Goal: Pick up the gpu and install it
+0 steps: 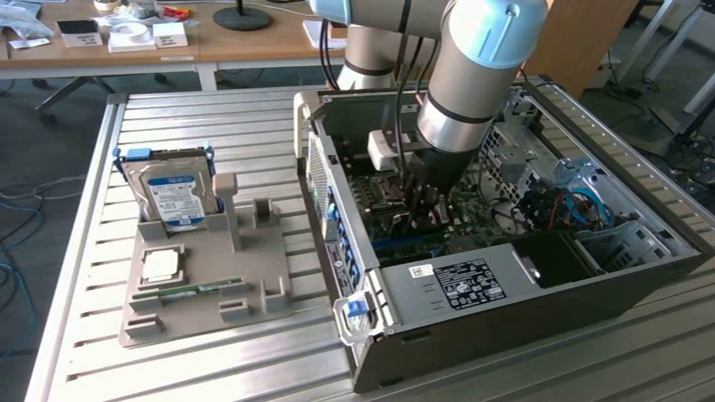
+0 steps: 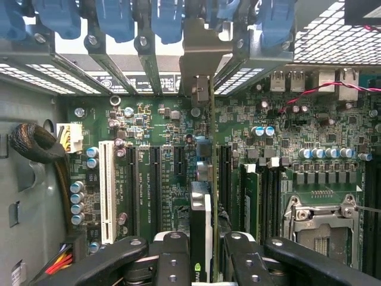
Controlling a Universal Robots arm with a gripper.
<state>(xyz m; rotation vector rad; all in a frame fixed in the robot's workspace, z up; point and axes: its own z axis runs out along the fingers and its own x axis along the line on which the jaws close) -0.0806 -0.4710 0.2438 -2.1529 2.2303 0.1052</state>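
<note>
Card: the thin dark gpu [image 2: 201, 220] stands on its edge, right between the black gripper's [image 2: 205, 262] fingers.
Hand: pinching the gpu from both sides.
Long way: straight out from the gripper, with its pale metal bracket [image 2: 199, 53] far ahead by the blue plastic clips [image 2: 166, 18].
Under it: flat green motherboard [image 2: 280, 137]; its long black slots [image 2: 155, 179] run the same way.

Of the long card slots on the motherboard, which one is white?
The slot nearest the coiled black cable. Every other slot, including those beside the graphics card held in the gripper, is black.
</note>
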